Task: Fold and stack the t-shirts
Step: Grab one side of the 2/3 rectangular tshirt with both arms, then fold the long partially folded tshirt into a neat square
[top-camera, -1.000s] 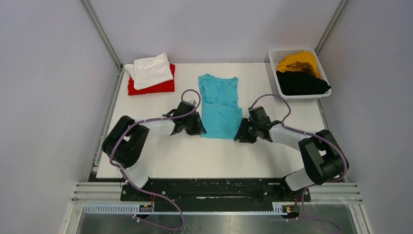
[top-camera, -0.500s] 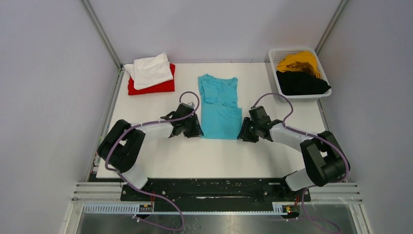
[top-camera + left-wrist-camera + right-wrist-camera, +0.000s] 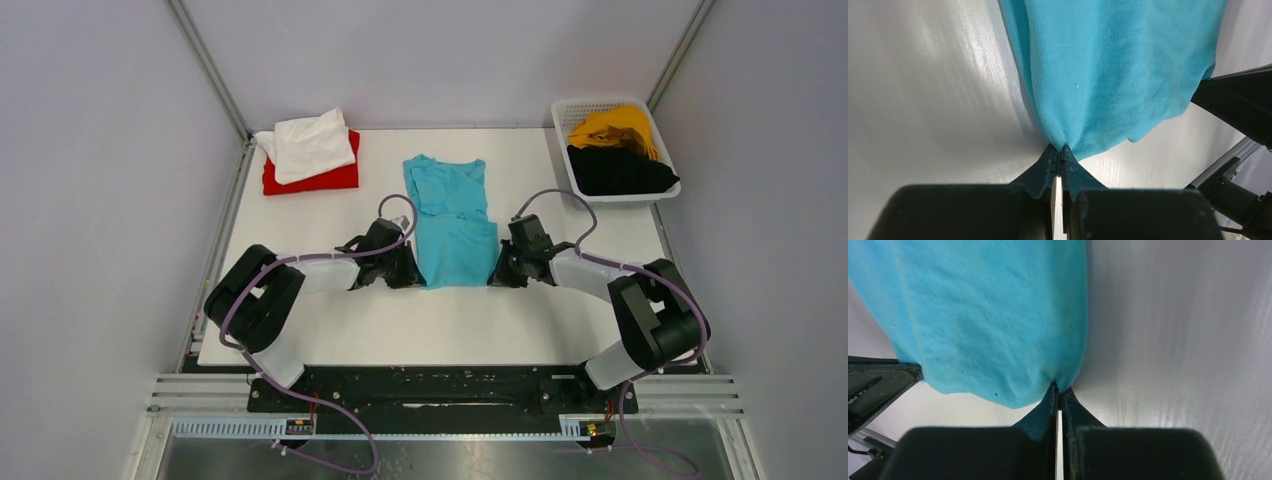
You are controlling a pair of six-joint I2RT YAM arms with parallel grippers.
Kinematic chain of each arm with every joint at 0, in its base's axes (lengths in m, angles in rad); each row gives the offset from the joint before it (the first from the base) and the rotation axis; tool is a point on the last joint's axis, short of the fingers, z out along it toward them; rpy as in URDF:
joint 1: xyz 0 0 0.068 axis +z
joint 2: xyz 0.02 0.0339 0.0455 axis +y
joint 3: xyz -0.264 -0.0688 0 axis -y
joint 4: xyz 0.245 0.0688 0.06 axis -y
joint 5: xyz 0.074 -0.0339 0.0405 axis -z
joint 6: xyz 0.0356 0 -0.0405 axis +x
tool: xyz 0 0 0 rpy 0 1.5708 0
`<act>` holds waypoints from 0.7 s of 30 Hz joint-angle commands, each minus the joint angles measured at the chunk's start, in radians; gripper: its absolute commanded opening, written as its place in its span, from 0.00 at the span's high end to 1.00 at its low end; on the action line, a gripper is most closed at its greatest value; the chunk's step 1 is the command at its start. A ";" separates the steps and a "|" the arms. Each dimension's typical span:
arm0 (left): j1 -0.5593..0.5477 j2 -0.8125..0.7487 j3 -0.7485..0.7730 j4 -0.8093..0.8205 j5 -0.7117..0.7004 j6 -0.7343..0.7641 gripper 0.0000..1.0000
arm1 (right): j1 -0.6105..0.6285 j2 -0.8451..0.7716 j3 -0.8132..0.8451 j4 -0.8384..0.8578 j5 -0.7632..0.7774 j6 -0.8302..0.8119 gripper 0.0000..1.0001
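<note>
The turquoise t-shirt (image 3: 452, 215) lies folded lengthwise in the middle of the table. My left gripper (image 3: 410, 275) is shut on its near left corner; the wrist view shows the cloth (image 3: 1108, 75) pinched at the fingertips (image 3: 1058, 148). My right gripper (image 3: 497, 273) is shut on its near right corner, with the cloth (image 3: 988, 315) gathered at its tips (image 3: 1059, 388). The white t-shirt (image 3: 308, 143) lies folded on the red t-shirt (image 3: 318, 178) at the back left. The mustard yellow t-shirt (image 3: 610, 125) and the black t-shirt (image 3: 615, 170) sit in the basket.
The white mesh basket (image 3: 572, 108) stands at the back right corner of the white table (image 3: 400, 320). Grey walls close in the left, back and right sides. The arm bases sit on a black rail (image 3: 440, 385) at the near edge.
Both grippers have closed in on the near corners of the turquoise shirt and pinched them. The shirt's near edge now narrows and puckers between them.
</note>
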 commanded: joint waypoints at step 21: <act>-0.138 -0.886 -0.214 -0.346 -0.079 -0.055 1.00 | 0.089 -0.781 -0.062 -0.371 -0.152 -0.018 1.00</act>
